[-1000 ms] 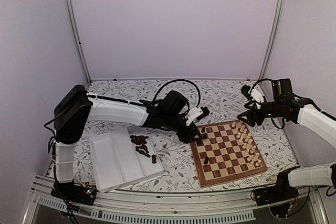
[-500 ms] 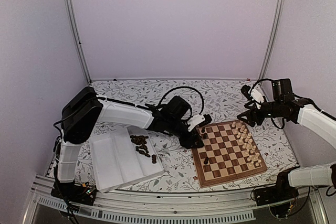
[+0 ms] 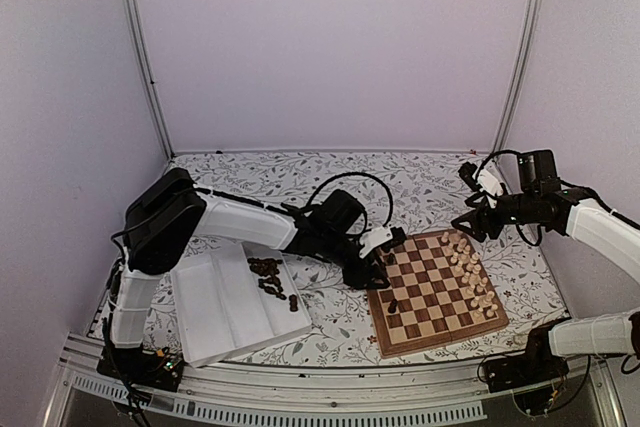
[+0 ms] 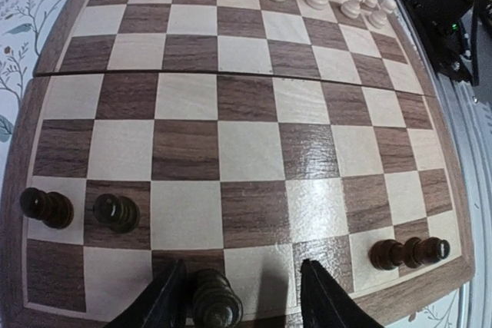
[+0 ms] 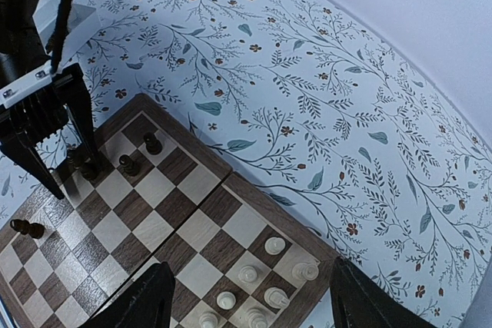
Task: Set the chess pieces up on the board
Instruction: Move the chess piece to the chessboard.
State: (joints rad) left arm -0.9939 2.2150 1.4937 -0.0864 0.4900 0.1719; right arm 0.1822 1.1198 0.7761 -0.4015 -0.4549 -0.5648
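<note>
Your left gripper has slid nearer along the dark-side edge of the board since a second ago. Its jaws stand apart, straddling an upright dark piece on the edge row, off-centre in the gap. Your right gripper, also apart, hangs well away.

The board lies on the table, right of the tray. A heap of pieces lies in the tray's right half. Two rows of pieces stand along the board's right edge; a few pieces sit along its left edge.
</note>
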